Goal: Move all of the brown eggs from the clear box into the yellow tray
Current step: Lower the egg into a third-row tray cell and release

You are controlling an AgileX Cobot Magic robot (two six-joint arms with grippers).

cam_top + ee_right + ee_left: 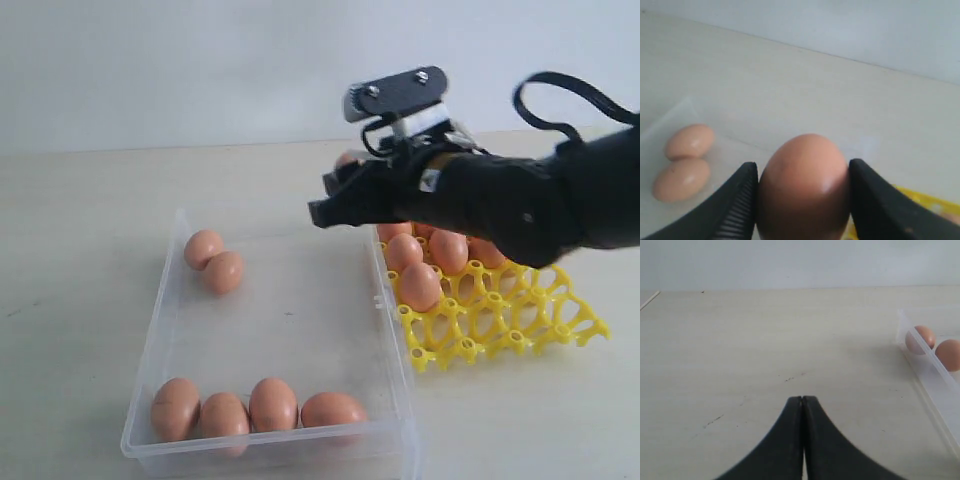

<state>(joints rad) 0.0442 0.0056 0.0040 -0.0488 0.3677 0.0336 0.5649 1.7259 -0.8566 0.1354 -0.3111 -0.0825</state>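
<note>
My right gripper (803, 169) is shut on one brown egg (803, 187), held above the far right corner of the clear box (152, 345), beside the yellow tray (520, 325). In the exterior view that egg (347, 158) barely peeks out behind the black fingers (340, 205). Two eggs (204, 247) (224, 272) lie at the box's far left, and several more (272, 404) line its near wall. Several eggs (420, 285) sit in the tray's cups, partly hidden by the arm. My left gripper (803, 399) is shut and empty over bare table, left of the box (932, 372).
The pale tabletop (80, 230) runs to a plain wall at the back. The tray's near cups (545, 320) hold nothing. The right arm's bulk (540, 205) hangs over the tray's far rows.
</note>
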